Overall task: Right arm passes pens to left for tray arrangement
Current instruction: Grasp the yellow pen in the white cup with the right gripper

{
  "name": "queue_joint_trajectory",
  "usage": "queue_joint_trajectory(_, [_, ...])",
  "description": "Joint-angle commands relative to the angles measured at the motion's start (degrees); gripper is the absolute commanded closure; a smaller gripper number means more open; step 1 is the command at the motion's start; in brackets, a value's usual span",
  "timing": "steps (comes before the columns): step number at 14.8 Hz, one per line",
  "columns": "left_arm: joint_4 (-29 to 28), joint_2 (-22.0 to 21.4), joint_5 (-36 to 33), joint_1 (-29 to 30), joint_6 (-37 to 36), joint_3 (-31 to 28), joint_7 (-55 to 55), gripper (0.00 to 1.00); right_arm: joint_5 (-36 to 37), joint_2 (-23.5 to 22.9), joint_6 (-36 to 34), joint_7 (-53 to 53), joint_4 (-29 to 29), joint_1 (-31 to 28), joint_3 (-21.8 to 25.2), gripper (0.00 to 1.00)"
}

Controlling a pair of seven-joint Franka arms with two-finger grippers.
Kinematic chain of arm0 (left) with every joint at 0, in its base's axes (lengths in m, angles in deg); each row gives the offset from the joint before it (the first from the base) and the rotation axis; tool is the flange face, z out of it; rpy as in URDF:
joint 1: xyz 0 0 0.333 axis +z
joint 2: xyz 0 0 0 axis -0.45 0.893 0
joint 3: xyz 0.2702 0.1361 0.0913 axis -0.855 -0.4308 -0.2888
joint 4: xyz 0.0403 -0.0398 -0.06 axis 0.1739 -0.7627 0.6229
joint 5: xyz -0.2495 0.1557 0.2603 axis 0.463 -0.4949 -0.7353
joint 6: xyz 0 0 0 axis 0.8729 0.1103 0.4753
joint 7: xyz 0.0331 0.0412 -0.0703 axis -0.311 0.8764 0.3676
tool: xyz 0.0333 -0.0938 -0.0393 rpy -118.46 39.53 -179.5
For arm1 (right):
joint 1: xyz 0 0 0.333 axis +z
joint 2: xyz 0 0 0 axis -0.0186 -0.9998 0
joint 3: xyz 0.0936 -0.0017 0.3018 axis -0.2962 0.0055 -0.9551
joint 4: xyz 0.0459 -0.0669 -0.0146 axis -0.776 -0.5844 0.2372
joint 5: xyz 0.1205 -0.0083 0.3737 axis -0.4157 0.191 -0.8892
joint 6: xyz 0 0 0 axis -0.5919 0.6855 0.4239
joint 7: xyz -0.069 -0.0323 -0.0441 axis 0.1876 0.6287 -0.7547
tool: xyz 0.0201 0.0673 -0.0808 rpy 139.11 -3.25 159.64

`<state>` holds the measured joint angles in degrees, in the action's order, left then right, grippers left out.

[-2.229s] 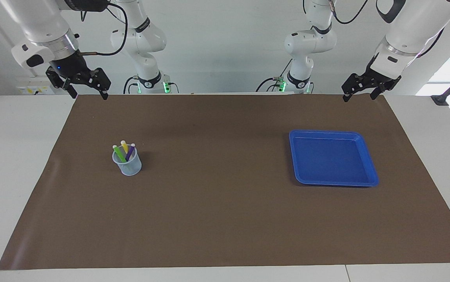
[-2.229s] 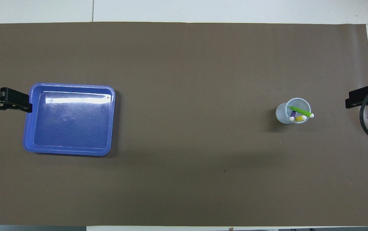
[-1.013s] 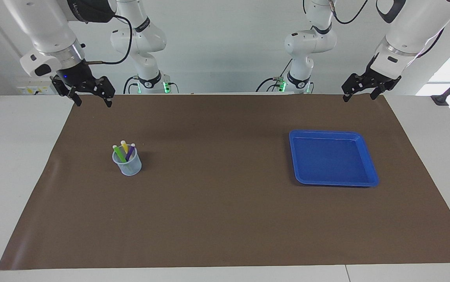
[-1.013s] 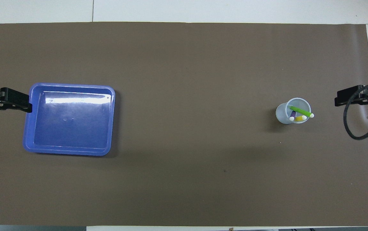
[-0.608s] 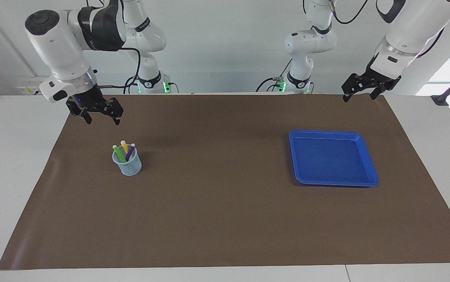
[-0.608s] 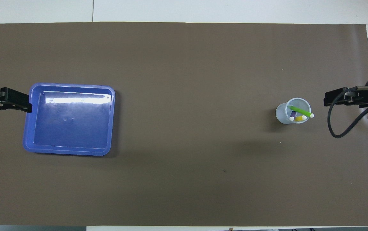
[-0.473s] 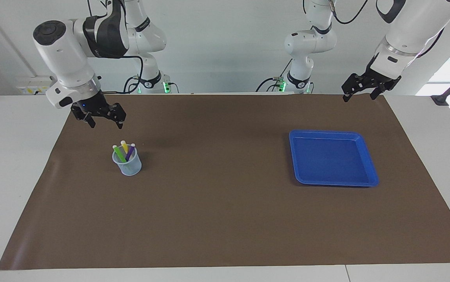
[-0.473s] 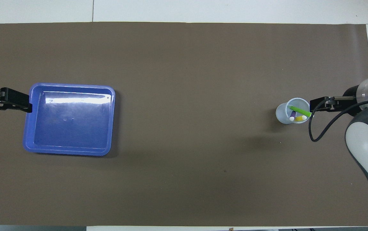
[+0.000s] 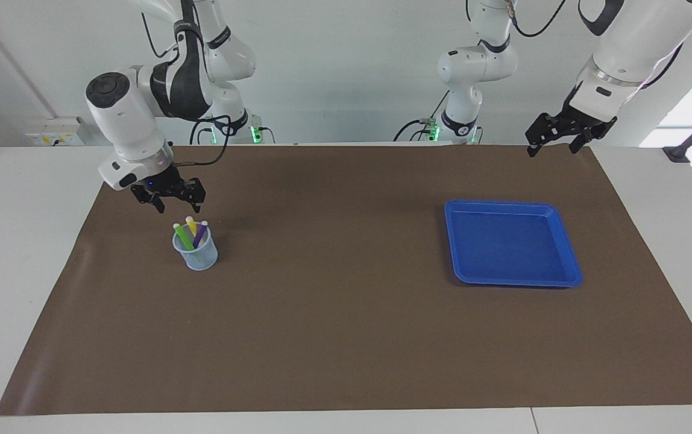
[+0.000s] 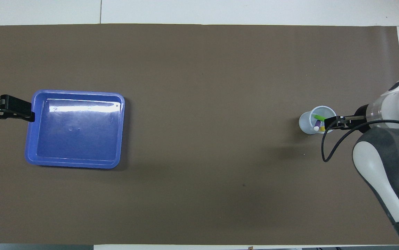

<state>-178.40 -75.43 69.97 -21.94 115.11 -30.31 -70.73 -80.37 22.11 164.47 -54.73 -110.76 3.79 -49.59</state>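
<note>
We see three pens [image 9: 191, 232] standing in a small cup [image 9: 196, 253] on the brown mat [image 9: 346, 337], toward the right arm's end of the table. They lean in the cup with their pale tips up, so each pen's long way runs mostly up and down.

Our right gripper [image 9: 178, 207] hangs in the air just above the pens, a little to the robots' side of them. Its fingers point down and stand apart with nothing between them. The pens lie right below it, not touching. We think the next move is a short drop straight down, so the fingers go around one tip, likely the yellow pen [image 9: 191, 225].

The right arm is much nearer to the pens. Our left gripper [image 9: 554, 143] waits, open and holding nothing, high over the blue tray's outer rim at the left arm's end.

The blue tray [image 9: 569, 253] sits well apart from the cup, toward the left arm's end. No pen is in it yet.
</note>
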Motion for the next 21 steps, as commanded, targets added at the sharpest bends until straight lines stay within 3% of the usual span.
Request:
queue_joint_trajectory(1, [-1.65,-1.12,-0.69,0.03,0.3,-0.08,0.56,0.0,0.15,0.31,3.87,-1.47,-2.05,0.27,0.16,0.29])
queue_joint_trajectory(4, [-9.18,-4.8,-0.51,0.2,3.53,-0.25,0.21,0.0,0.23,0.83,3.88,-1.47,-3.8,0.27,0.16,0.4])
queue_joint_trajectory(7, [-23.41,-11.65,1.67,0.29,12.66,-0.43,0.39,0.0,0.15,1.18,5.89,-1.21,-5.74,0.88,0.07,0.4])
queue_joint_trajectory(9, [-28.96,-13.59,3.61,0.64,15.76,-0.43,0.3,0.0,0.15,0.66,6.95,-1.21,-5.83,0.97,0.16,0.4])
queue_joint_trajectory(14, [-34.17,-13.43,10.01,0.64,22.88,-0.43,0.39,0.0,0.15,0.39,9.41,-1.38,-5.92,0.97,0.16,0.43])
queue_joint_trajectory(15, [-34.09,-13.34,10.82,0.65,22.97,-0.43,0.47,0.0,0.15,0.39,9.15,-1.38,-5.92,0.88,0.16,0.49])
queue_joint_trajectory(18, [-34.09,-13.34,10.91,0.12,22.98,-0.43,0.65,0.0,0.15,0.39,8.36,-1.38,-5.92,0.88,0.16,0.91])
queue_joint_trajectory(19, [-34.09,-13.34,10.83,0.12,22.98,-0.43,0.65,0.0,0.15,0.48,8.1,-1.38,-5.92,0.79,0.16,1.0])
queue_joint_trajectory(21, [-34.09,-13.34,10.83,0.12,22.98,-0.43,0.65,0.0,0.15,0.48,7.57,-1.3,-5.83,0.62,0.16,1.0])
